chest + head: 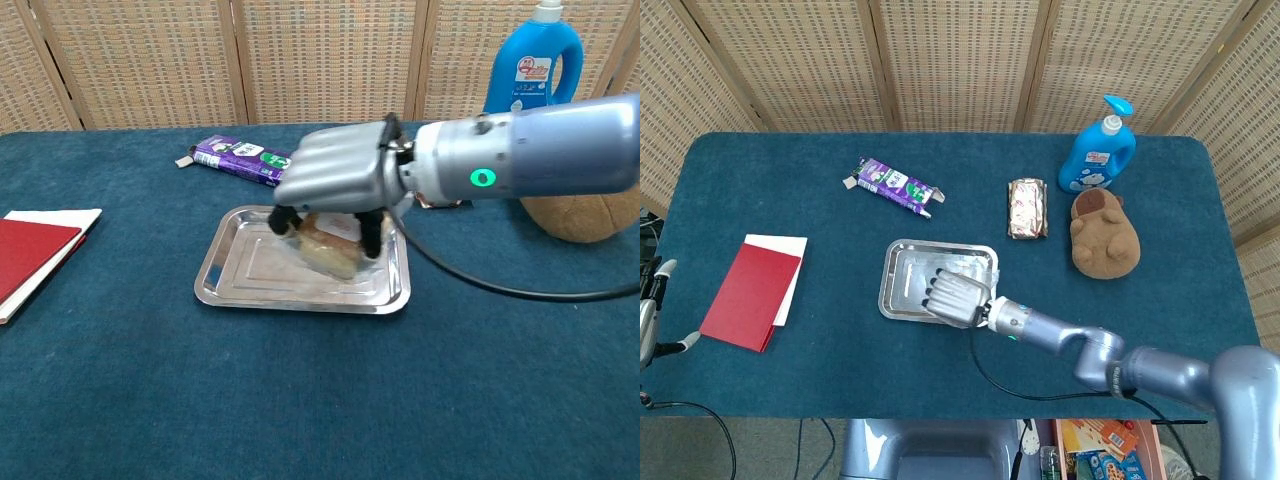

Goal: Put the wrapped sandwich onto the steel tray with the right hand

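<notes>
My right hand [335, 180] grips the wrapped sandwich [328, 245], a pale bun in clear plastic, and holds it over the steel tray [228, 262]. The sandwich hangs just above the tray's floor, toward its right half; whether it touches I cannot tell. In the head view the same right hand [958, 297] covers the sandwich and sits over the tray [902, 275]. Only a sliver of my left hand [652, 315] shows, at the far left edge beyond the table.
A purple snack packet [245, 159] lies behind the tray. A foil-wrapped bar [1027, 208], a blue detergent bottle [528, 65] and a brown plush toy [1103, 236] stand at the back right. A red booklet on white paper [33, 255] lies at the left.
</notes>
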### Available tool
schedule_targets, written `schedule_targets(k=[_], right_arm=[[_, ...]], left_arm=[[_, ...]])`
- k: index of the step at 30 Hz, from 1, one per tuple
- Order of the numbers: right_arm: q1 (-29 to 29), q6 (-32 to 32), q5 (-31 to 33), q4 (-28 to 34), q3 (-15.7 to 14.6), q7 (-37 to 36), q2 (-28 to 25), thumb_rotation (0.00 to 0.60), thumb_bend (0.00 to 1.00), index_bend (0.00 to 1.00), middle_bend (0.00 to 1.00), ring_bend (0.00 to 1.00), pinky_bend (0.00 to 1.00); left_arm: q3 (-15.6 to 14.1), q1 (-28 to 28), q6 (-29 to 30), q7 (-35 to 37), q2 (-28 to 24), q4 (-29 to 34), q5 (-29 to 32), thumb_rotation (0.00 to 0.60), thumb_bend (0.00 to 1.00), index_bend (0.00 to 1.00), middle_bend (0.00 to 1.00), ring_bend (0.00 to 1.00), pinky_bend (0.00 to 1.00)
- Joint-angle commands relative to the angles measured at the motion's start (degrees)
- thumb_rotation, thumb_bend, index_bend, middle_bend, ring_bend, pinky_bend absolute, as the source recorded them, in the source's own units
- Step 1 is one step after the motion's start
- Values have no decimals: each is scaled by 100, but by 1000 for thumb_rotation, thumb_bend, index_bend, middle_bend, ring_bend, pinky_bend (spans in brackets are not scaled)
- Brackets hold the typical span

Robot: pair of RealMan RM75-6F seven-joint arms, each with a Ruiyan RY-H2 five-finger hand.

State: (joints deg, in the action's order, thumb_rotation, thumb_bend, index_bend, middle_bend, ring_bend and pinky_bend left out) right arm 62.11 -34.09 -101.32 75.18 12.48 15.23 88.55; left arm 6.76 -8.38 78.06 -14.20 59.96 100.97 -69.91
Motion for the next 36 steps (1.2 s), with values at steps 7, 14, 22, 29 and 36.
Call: schedule_targets(k=[7,14,22,29,36], right_arm=[[636,462,1060,-1316,379,961,1178,600,185,352,280,273,281],[515,439,1792,-879,426,1667,944,600,0,0,0,0,0],[-94,-592,1998,526,411,1985,-290,600,0,0,0,0,0],[-1119,-1836,1630,1147,99,1144,-1591,600,0,0,0,0,0],[-2489,-3356,1217,828,-564,-690,-2271,600,0,0,0,0,0]], left_arm=[[39,-67,-137,4,18,-108,240,600,0,0,0,0,0],[35,-83,-148,9,1,-97,296,600,0,0,0,0,0],[2,-77,-63,-28,10,-56,240,600,0,0,0,0,0],[-117,-51,-1,-20,22,-15,-6,600,0,0,0,0,0],[-204,17,160,70,-3,57,-301,600,0,0,0,0,0]])
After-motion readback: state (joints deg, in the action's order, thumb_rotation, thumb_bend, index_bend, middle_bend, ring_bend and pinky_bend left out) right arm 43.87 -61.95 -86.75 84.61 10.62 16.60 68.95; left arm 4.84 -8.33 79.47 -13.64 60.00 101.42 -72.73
